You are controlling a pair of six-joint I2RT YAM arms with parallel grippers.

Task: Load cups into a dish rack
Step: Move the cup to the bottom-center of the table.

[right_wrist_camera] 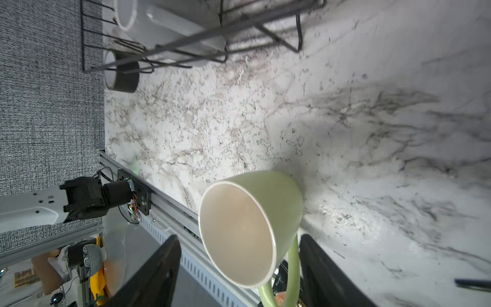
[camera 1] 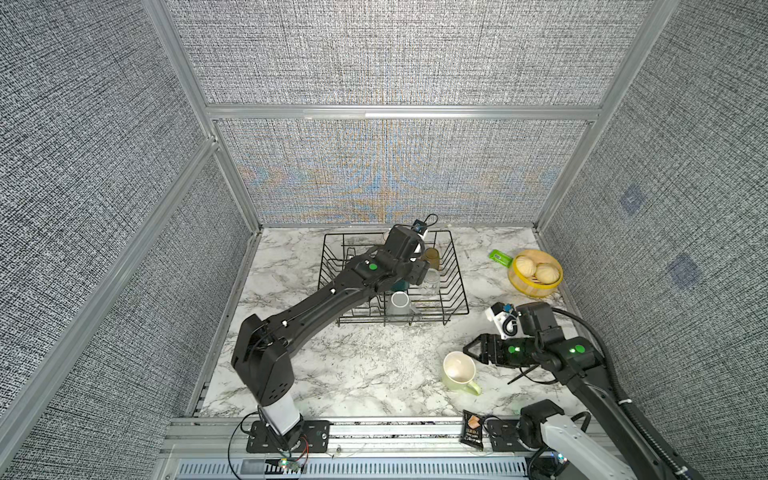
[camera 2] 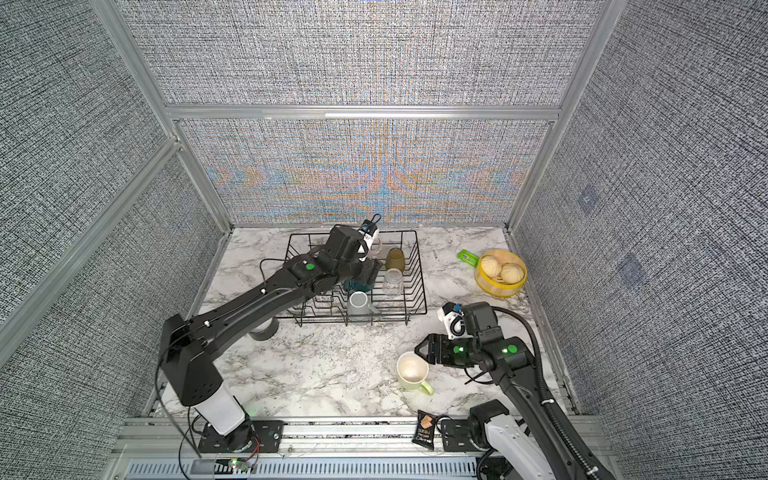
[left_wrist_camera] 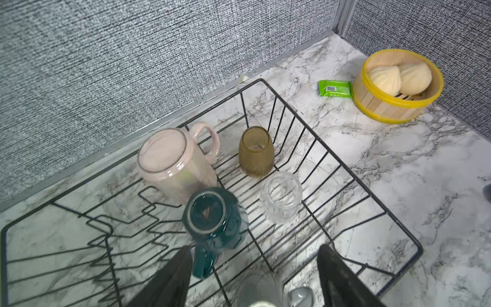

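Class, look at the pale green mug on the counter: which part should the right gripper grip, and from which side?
Probably the wall at the rim, on the side facing the right gripper, one jaw inside, one outside. The pale green mug stands upright, mouth open and flaring toward the rim, with its handle turned to the near edge of the counter.

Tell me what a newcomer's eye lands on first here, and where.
The black wire dish rack at the back of the marble table, left arm stretched over it and upturned cups inside, draws the eye first. Next, the pale green mug alone near the front, right gripper open at its side. The yellow bowl of bread rolls brightens the far right corner.
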